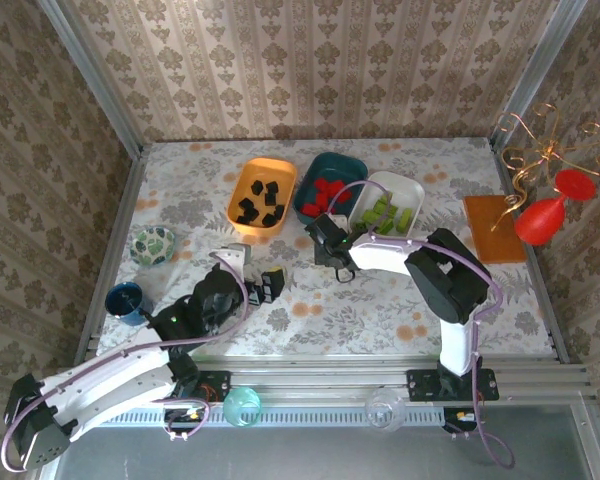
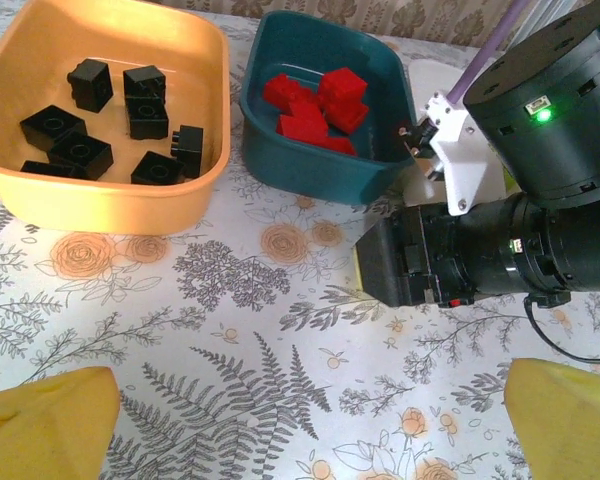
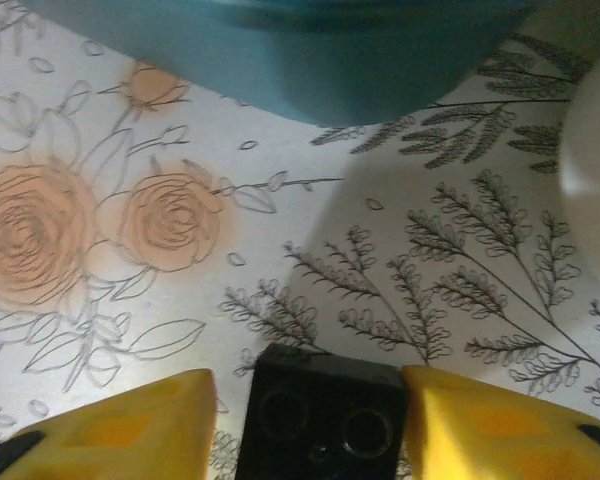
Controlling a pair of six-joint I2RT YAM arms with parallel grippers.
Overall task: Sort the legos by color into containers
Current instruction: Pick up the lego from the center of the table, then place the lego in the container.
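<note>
A black lego point(image 3: 320, 425) lies on the floral cloth between the yellow fingers of my right gripper point(image 3: 308, 388), which has closed in on it; the right finger presses its side. That gripper point(image 1: 325, 240) sits low just in front of the teal tub point(image 1: 352, 162). Several black legos point(image 2: 80, 150) lie in the orange tub point(image 2: 110, 205), red legos point(image 2: 315, 105) in the teal tub point(image 2: 310, 170), and green legos point(image 1: 390, 215) in the white tub point(image 1: 412, 185). My left gripper point(image 2: 310, 420) hangs open over bare cloth, nothing between its fingers.
A patterned glass bowl point(image 1: 153, 245) and a blue cup point(image 1: 125, 298) stand at the left. An orange board point(image 1: 495, 228) and a red ornament point(image 1: 545, 215) sit at the right. The right arm's black wrist point(image 2: 500, 260) lies to the right of my left gripper.
</note>
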